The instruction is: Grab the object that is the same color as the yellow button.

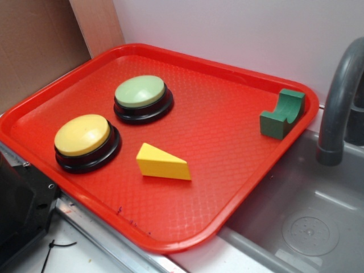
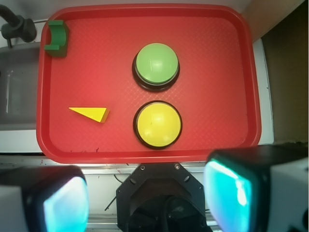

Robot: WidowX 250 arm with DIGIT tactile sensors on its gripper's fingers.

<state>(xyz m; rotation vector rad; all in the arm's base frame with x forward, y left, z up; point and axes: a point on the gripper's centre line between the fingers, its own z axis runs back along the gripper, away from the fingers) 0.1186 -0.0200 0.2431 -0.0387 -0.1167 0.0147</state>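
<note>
We judged the yellow wedge block [image 1: 163, 162] light, rigid, best pinched across its flat sides; gripper [image 2: 147, 203] fingers stood spread, empty.

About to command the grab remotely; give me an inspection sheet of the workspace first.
Surface: red textured plastic tray, partly overhanging a grey sink.
Job's things: small yellow wedge block lying free beside the yellow-domed button on black base.
Clutter: pale green-domed button; green notched block in the tray's corner.
Gripper: fingers wide apart, empty, short of the tray.
Cables: thin black cable at the tray's near edge.
Surroundings: grey faucet, cardboard, white wall.
</note>
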